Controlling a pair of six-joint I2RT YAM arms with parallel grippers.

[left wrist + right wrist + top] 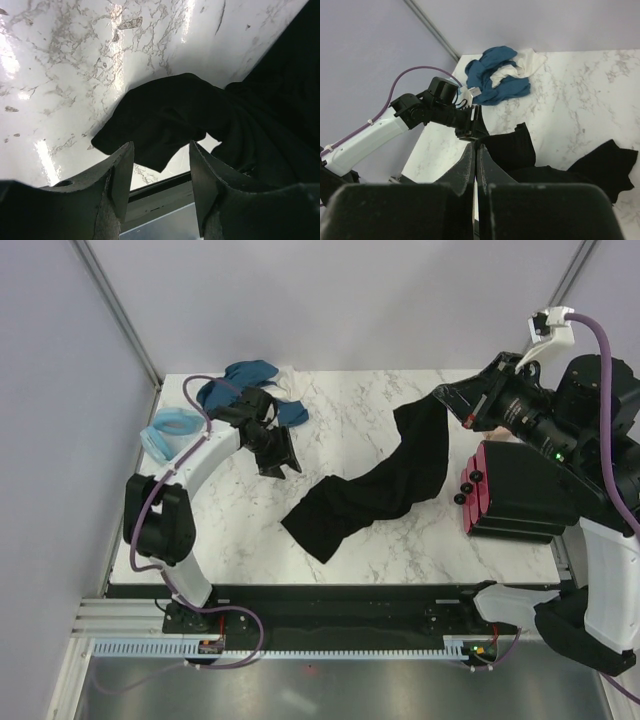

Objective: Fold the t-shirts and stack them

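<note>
A black t-shirt (400, 475) hangs in a long twisted band from the far right down to the middle of the marble table (400, 540). My right gripper (447, 402) is shut on its upper end and holds it off the table; in the right wrist view the cloth (520, 150) meets the closed fingertips (476, 146). My left gripper (281, 454) hovers open just left of the shirt's lower end. In the left wrist view that end (165, 117) lies beyond the open fingers (125, 170), nothing between them.
A heap of teal-blue t-shirts (245, 385) with a white one (527, 62) lies at the far left corner, a light blue one (170, 430) beside it. A dark box with a red front (520, 490) sits at the right. The table's near edge (160, 185) shows under the left gripper.
</note>
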